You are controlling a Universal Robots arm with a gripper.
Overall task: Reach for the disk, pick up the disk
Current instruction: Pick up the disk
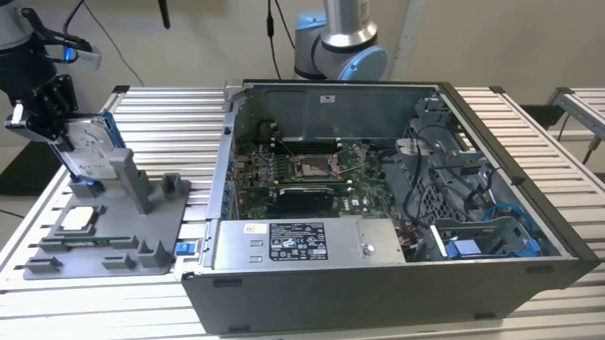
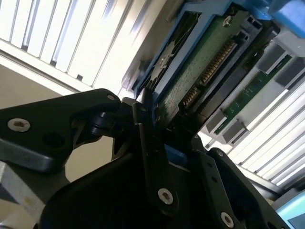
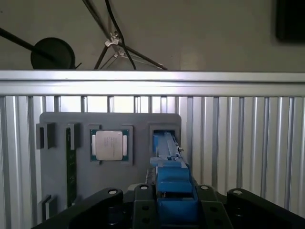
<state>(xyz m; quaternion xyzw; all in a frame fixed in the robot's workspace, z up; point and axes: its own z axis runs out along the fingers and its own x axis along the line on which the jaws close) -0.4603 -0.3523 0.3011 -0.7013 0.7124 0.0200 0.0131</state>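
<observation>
The disk [image 1: 95, 152] stands on edge, slightly tilted, in a slot of the grey holder plate [image 1: 127, 241] at the exterior view's left. It is silver-grey with a white label and a blue frame. My gripper [image 1: 64, 138] comes down on its top edge, its black fingers closed against both flat sides. In the first wrist view the disk's blue edge [image 3: 167, 148] runs between the fingers of the gripper [image 3: 174, 193]. The second wrist view shows the disk's green circuit side [image 2: 200, 71] with one finger [image 2: 152, 157] pressed on it.
A small square chip [image 1: 81, 218] lies in the holder plate beside the disk. An open computer case [image 1: 378, 198] with a grey box [image 1: 307, 242] stands to the exterior view's right. Another arm's base [image 1: 341, 42] is behind it. The table [image 1: 151, 106] is slatted aluminium.
</observation>
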